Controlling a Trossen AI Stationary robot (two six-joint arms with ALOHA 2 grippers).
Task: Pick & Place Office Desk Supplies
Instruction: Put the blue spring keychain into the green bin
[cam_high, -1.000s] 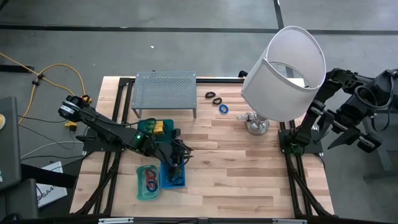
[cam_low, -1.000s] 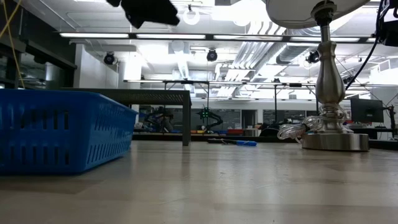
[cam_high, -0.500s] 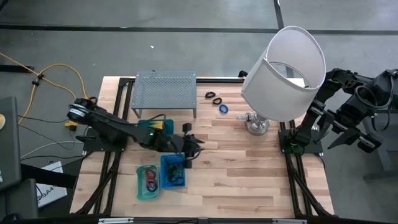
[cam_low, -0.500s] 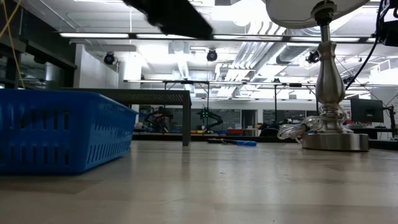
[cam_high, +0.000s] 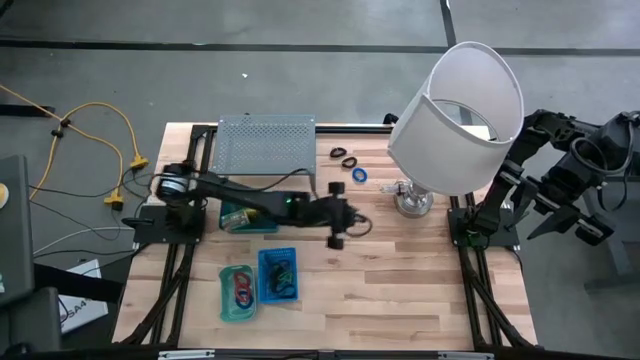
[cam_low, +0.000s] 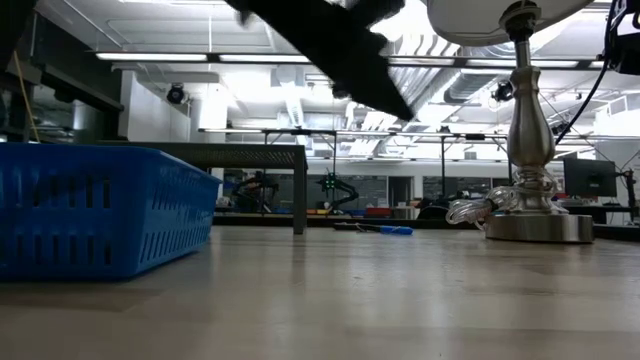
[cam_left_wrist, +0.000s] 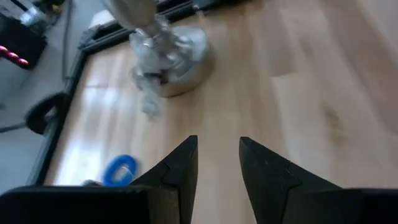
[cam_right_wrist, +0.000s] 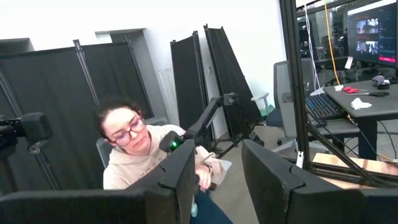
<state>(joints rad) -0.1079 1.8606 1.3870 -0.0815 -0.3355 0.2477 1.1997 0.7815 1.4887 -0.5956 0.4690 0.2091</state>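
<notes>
Taking the lamp (cam_high: 455, 115) as our landmark, we read the table from its far left side inward. Well to the left of the lamp, near the front edge, sit a teal tray (cam_high: 237, 292) and a blue tray (cam_high: 279, 274) side by side, each with small supplies in it, which we judge to be the sorted items. A yellow-green packet (cam_high: 250, 207) lies a little farther back, half under the left arm.

The left arm reaches out low and nearly straight across the table toward the lamp, and the left gripper (cam_high: 337, 226) hangs over bare wood between the trays and the lamp base (cam_high: 412, 200). In the left wrist view its fingers (cam_left_wrist: 180, 168) stand a little apart with nothing between them, so we take it to be empty and heading out for another pick.

What is left to collect lies just left of the lamp base, toward the back edge: a blue ring (cam_high: 358, 174) and two black loops (cam_high: 343, 156) beside the grey rack (cam_high: 265, 148). The wrist camera sees the blue ring (cam_left_wrist: 119, 169) ahead.

Right of the lamp, the right arm waits folded off the table's edge; the right gripper (cam_right_wrist: 214, 168) points into the room, its fingers parted and empty.
</notes>
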